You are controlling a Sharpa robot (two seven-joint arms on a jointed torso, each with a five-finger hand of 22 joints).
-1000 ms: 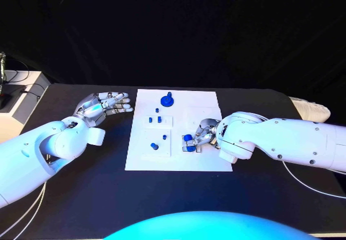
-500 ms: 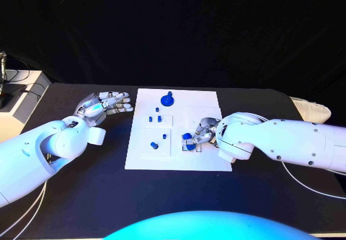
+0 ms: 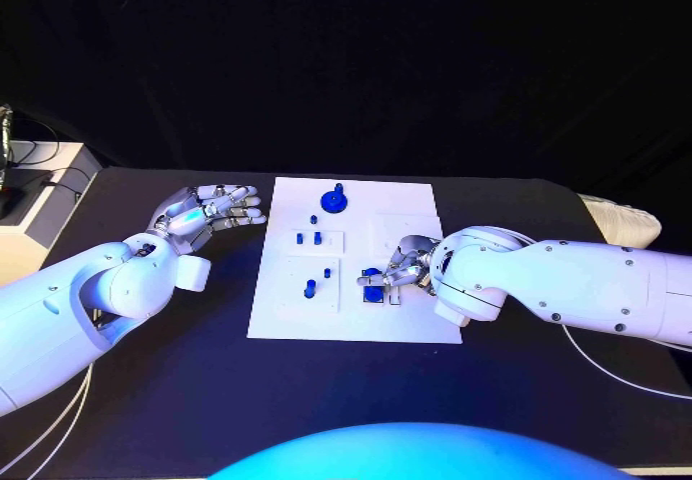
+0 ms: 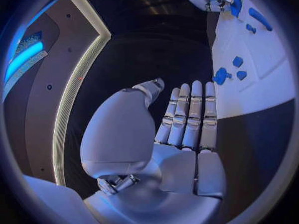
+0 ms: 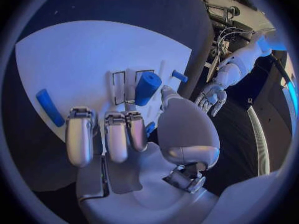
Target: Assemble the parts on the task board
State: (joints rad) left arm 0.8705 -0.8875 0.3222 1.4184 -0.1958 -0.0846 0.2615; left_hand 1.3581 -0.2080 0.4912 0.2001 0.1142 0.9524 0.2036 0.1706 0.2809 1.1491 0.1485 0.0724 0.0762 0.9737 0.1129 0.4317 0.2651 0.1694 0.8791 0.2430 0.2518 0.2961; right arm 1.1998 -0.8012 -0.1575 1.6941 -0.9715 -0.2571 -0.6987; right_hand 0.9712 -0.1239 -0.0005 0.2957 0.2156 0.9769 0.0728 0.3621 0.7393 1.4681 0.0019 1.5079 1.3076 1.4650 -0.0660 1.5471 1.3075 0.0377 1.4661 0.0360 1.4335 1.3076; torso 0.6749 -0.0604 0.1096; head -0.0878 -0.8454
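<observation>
We see the task board [image 3: 356,320], a white plate, lying in the middle of the black table [image 3: 173,400]. A blue cylinder part [image 5: 147,88] sits at a small outlined socket on the board, right in front of the right hand [image 3: 400,268]; that hand's fingertips [image 5: 138,143] curl down over the board's right half, close above the part, and we cannot tell whether they actually pinch it. A larger round blue part [image 3: 333,201] rests near the board's far edge, 2 small blue parts [image 3: 307,238] lie side by side at the board's middle left, and another small part [image 3: 309,289] lies nearer its front left. The left hand [image 3: 206,211] hovers just off the board's left edge over the table, fingers straight and together, holding nothing.
</observation>
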